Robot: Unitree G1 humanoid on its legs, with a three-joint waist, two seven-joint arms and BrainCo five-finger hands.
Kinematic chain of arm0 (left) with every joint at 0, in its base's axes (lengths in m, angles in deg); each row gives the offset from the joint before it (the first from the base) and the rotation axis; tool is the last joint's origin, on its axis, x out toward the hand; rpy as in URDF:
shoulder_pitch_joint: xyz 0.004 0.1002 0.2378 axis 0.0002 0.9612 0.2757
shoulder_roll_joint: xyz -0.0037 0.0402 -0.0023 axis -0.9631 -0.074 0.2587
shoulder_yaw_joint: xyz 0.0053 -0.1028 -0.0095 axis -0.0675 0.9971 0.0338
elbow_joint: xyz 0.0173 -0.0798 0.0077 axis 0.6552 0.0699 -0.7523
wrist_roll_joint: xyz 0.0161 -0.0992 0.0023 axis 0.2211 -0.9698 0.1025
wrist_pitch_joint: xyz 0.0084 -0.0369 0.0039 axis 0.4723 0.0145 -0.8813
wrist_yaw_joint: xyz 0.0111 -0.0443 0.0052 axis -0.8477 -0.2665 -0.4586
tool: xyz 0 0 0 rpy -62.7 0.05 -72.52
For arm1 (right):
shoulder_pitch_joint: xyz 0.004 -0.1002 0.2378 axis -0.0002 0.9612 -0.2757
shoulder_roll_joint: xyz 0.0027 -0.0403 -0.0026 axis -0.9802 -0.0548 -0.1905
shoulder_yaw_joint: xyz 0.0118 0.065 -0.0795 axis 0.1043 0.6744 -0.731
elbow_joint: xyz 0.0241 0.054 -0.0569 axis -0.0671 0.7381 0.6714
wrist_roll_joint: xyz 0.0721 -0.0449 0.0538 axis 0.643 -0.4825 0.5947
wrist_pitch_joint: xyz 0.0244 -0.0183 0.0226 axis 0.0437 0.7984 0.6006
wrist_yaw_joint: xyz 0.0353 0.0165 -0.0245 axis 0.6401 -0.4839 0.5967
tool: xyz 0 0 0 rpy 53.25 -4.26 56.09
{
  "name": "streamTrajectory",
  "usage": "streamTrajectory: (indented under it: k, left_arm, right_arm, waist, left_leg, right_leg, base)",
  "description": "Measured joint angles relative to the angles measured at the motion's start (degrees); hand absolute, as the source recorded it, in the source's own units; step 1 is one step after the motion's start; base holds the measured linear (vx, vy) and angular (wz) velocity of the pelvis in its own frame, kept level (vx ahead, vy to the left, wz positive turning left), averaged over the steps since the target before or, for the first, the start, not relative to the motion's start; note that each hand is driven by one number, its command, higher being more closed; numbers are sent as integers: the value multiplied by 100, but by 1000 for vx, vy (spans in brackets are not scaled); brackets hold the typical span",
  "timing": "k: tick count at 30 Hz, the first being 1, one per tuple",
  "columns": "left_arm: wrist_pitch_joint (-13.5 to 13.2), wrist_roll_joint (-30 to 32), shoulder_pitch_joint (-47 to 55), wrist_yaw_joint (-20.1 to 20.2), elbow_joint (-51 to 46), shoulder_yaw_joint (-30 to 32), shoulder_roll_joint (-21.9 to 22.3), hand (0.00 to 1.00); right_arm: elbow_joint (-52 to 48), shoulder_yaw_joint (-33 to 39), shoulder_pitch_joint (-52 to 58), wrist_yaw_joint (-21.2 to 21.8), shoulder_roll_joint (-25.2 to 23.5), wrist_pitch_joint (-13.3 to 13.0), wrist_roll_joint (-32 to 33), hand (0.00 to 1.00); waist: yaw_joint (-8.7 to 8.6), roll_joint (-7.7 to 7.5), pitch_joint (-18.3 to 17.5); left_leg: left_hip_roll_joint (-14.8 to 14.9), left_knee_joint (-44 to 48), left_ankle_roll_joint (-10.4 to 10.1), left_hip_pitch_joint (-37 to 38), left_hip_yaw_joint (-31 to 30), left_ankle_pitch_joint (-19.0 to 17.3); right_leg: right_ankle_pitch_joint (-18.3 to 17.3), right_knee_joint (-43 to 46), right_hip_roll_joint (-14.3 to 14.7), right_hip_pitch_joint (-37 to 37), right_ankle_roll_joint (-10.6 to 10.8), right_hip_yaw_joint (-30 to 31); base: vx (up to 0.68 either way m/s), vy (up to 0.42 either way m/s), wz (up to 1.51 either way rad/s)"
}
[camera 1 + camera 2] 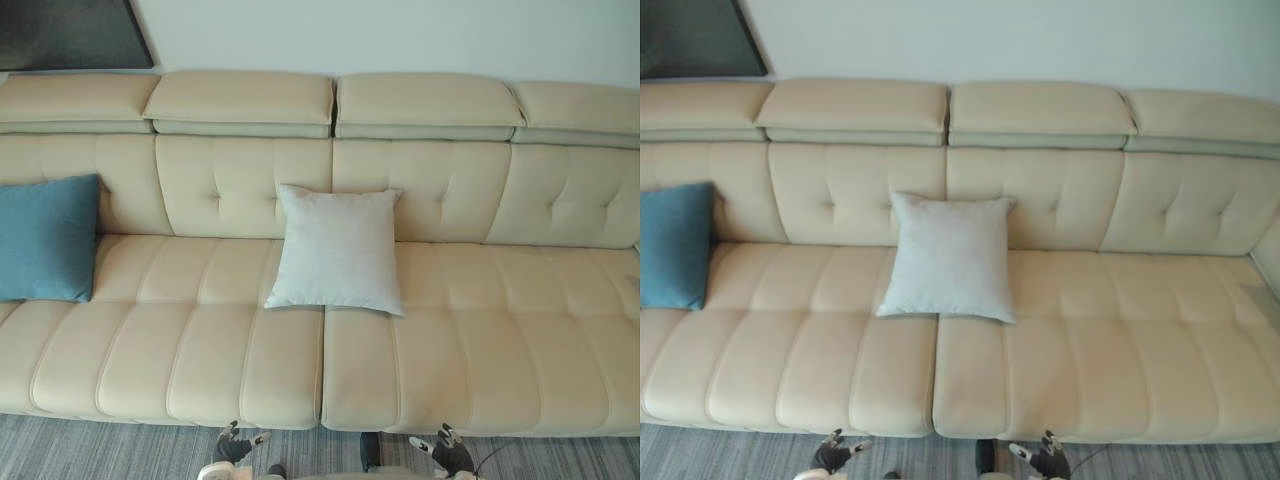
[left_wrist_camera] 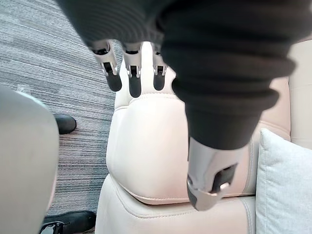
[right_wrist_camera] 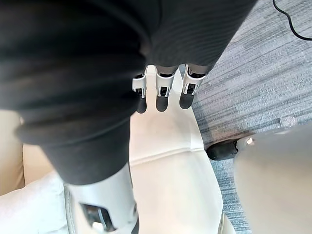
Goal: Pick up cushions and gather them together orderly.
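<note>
Hanging slack-fingered and empty at 6 o'clock before the sofa (image 1: 480,350), left hand (image 1: 235,445) and right hand (image 1: 450,452) sit well short of the grey cushion (image 1: 338,248) leaning mid-sofa at 12 and the blue cushion (image 1: 45,238) at 10 o'clock; likely risk: a one-handed corner grab lets either flop askew.

A: Which colours are you looking at?
B: You have a cream panel-stitched leather sofa (image 1: 480,340), a plain teal-blue fabric cushion (image 1: 45,238) and a pale grey square fabric cushion (image 1: 337,250).
A: And around it?
B: Your grey carpet (image 1: 100,450) runs in fine darker stripes; the wall (image 1: 400,35) is white.
</note>
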Motion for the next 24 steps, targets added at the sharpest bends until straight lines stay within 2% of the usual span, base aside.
streamTrajectory:
  k: [1, 2, 3, 4, 5, 6, 7, 8, 9, 10, 11, 12, 13, 15, 17, 18, 19, 20, 21, 22, 24]
  left_arm:
    - [5, 4, -108, -19, -11, -2, -6, 0]
    - [13, 26, -185, -20, -48, -17, 29, 0]
    - [13, 39, -226, -18, -94, -17, 86, 0]
    - [14, 46, -252, -19, -176, -7, 132, 0]
    - [16, 45, -204, -20, -243, -29, 145, 0]
    - [16, 44, -148, -19, -305, -26, 137, 0]
    - [31, 41, -165, -25, -328, -4, 85, 0]
    - [53, 42, -245, -4, -318, -28, 125, 0]
    - [25, 32, -279, -11, -294, 3, 250, 0]
    - [53, 17, -339, -28, -332, -31, 188, 0]
    - [58, -19, -379, -42, -343, -23, 138, 0]
    - [67, -19, -405, -55, -335, -27, 139, 0]
    - [111, -20, -414, -76, -322, -41, 192, 0]
    - [137, -20, -428, -88, -276, -169, 309, 0]
    - [137, -9, -451, -81, -261, -254, 295, 0]
    - [136, -8, -447, -77, -230, -257, 273, 0]
    - [140, -4, -457, -47, -210, -258, 269, 0]
    - [139, -5, -481, -25, -226, -240, 247, 0]
    - [139, -5, -497, -20, -226, -240, 234, 0]
    - [138, -5, -479, -17, -218, -244, 233, 0]
    - [142, -7, -380, -4, -196, -244, 235, 0]
  right_arm:
    - [-63, -93, -103, -16, -5, -7, -4, 0]
    - [-52, -190, -209, -31, 5, 4, -10, 0]
    - [-46, -222, -287, -37, 3, 16, -27, 0]
    - [-51, -218, -371, -35, -14, 39, -140, 0]
    - [-42, -219, -340, -32, -33, 46, -213, 0]
    - [-39, -223, -290, -27, -70, 46, -222, 0]
    - [-38, -222, -276, -28, -91, 45, -223, 0]
    - [-36, -278, -338, -27, -77, 40, -227, 0]
    - [3, -234, -633, -53, 58, 57, -227, 0]
    - [43, -317, -716, -47, 43, 66, -229, 0]
    - [32, -463, -805, -56, 23, 72, -229, 0]
    - [-8, -505, -871, -56, 25, 69, -229, 0]
    - [-114, -517, -1048, -82, 39, 42, -225, 0]
    - [-138, -517, -1060, -100, 79, 32, -219, 0]
    - [-46, -495, -984, -102, 82, 34, -222, 0]
    - [6, -476, -933, -104, 84, 42, -221, 0]
    - [33, -422, -881, -105, 76, 40, -216, 0]
    - [121, -329, -860, -111, 114, 46, -213, 0]
    - [207, -269, -865, -108, 139, 54, -213, 0]
    - [290, -192, -776, -104, 175, 72, -212, 0]
    - [332, -192, -617, -93, 194, 83, -214, 0]
  waist:
    - [-2, -39, 29]
    - [0, -26, 41]
    - [12, 22, 104]
    - [14, 99, 202]
    - [9, 111, 215]
    - [9, 3, 151]
    - [2, -122, 123]
    - [105, -117, 69]
    - [231, 125, 33]
    - [235, -7, 96]
    - [282, -70, 149]
    - [289, -23, 164]
    - [290, 201, 296]
    - [259, 404, 438]
    - [232, 369, 445]
    - [231, 307, 415]
    - [154, 228, 446]
    - [135, 189, 469]
    - [134, 159, 486]
    - [125, 110, 479]
    - [125, 195, 404]
  left_leg:
    - [11, 179, 48, -184, 74, -48]
    - [98, 219, 94, -303, 167, -12]
    - [161, 229, 101, -347, 187, -2]
    - [240, 261, 58, -212, 145, 24]
    - [244, 272, 53, -125, 89, 30]
    - [186, 347, 52, -123, 29, 28]
    - [92, 466, 45, -169, -32, 23]
    - [66, 461, 126, -394, -82, 46]
    - [171, 269, 82, -544, -128, 294]
    - [62, 295, 78, -576, -158, 362]
    - [102, 534, 69, -774, -132, 357]
    - [167, 622, 52, -885, -136, 367]
    - [388, 753, -32, -1060, -175, 386]
    - [626, 744, -253, -1089, -333, 515]
    - [704, 413, -387, -964, -433, 879]
    - [666, -12, -453, -814, -438, 1224]
    - [621, 19, -397, -835, -443, 1248]
    - [508, 532, -226, -937, -431, 933]
    - [409, 802, -148, -944, -431, 749]
    - [273, 1202, -81, -895, -426, 429]
    - [188, 1442, -51, -647, -437, -35]
  right_leg:
    - [26, 109, -7, -194, 56, 56]
    - [59, 92, -36, -270, 297, 58]
    - [-240, 530, -25, -403, 164, -51]
    - [-1176, 2153, -90, -681, -117, -472]
    - [-1589, 2872, -206, -655, 1, -614]
    - [-1776, 3176, -342, -649, 86, -645]
    - [-1788, 3204, -340, -669, 122, -644]
    - [-1636, 2676, -186, -554, 258, -559]
    - [-2019, 3111, -153, -500, 131, -319]
    - [-2405, 3528, -343, -369, 324, -288]
    - [-2481, 3084, -278, -239, 264, -276]
    - [-2467, 2840, -212, -175, 213, -346]
    - [-2267, 2243, 25, 86, -100, -467]
    - [-2042, 2010, 267, 219, -234, -633]
    - [-1963, 1996, 356, 266, -363, -781]
    - [-1919, 1936, 328, 235, -435, -807]
    - [-1867, 1863, 261, 186, -511, -926]
    - [-1846, 1861, 168, 116, -558, -922]
    - [-1849, 1834, 100, 114, -566, -914]
    - [-1780, 1696, 8, 116, -480, -887]
    - [-1694, 1539, -8, 115, -422, -775]
  base:
    - [-111, 4, -21]
    - [-99, -11, -18]
    - [-52, -10, 3]
    - [3, -14, 16]
    - [28, -73, 31]
    - [18, -100, 32]
    - [-45, -99, 13]
    - [-168, -25, -10]
    - [-171, -72, -6]
    - [-180, -150, -9]
    - [-109, -203, 0]
    - [-198, -218, -22]
    - [-196, -161, -12]
    - [-259, -168, 12]
    - [-242, -152, 28]
    - [-245, -114, 33]
    - [-281, -80, 32]
    - [-227, -18, 26]
    - [-205, 39, 2]
    - [-174, 93, -13]
    - [-105, 141, -29]
